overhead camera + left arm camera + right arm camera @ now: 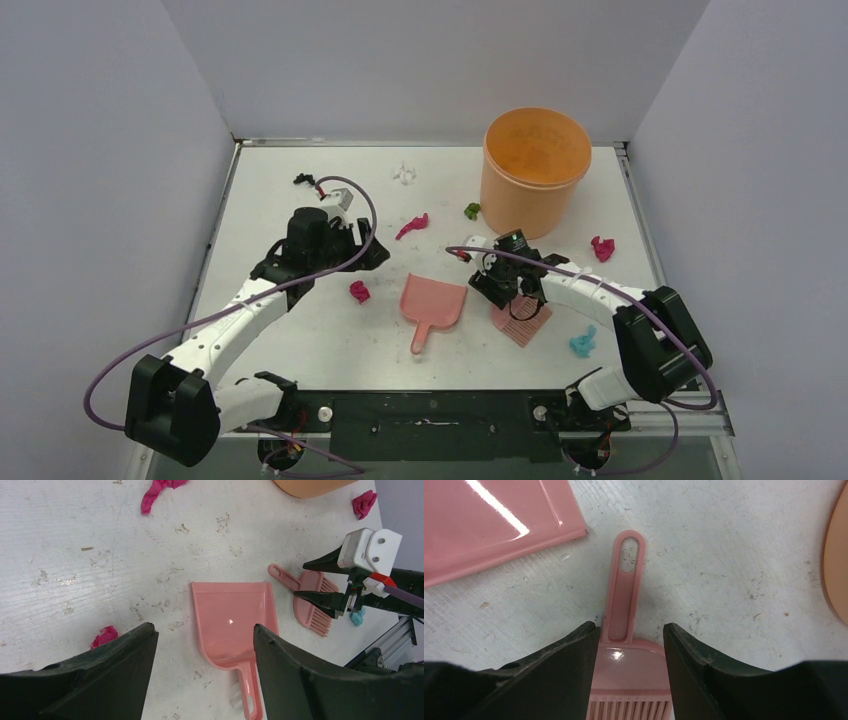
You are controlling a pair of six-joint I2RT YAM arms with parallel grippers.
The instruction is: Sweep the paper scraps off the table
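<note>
Paper scraps (pixel 359 291) lie scattered on the bench (pixel 340 340), around the tools.
Left pincer (pixel 205 630) wide above pink dustpan (pixel 232 620); right pincer (pixel 630 630) spread astride pink brush (pixel 626 595) neck, not clamped. Orange bucket (pixel 535 165) far right, green scrap (pixel 472 210) just beside it. Bench white, scuffed; grey walls (pixel 420 60) around.

Plain grey walls (pixel 420 60) stand close around the white table (pixel 280 200) on the left, the far and the right side. A thin metal strip (pixel 400 142) runs along its far edge. The light is even, and the shadows are soft.
</note>
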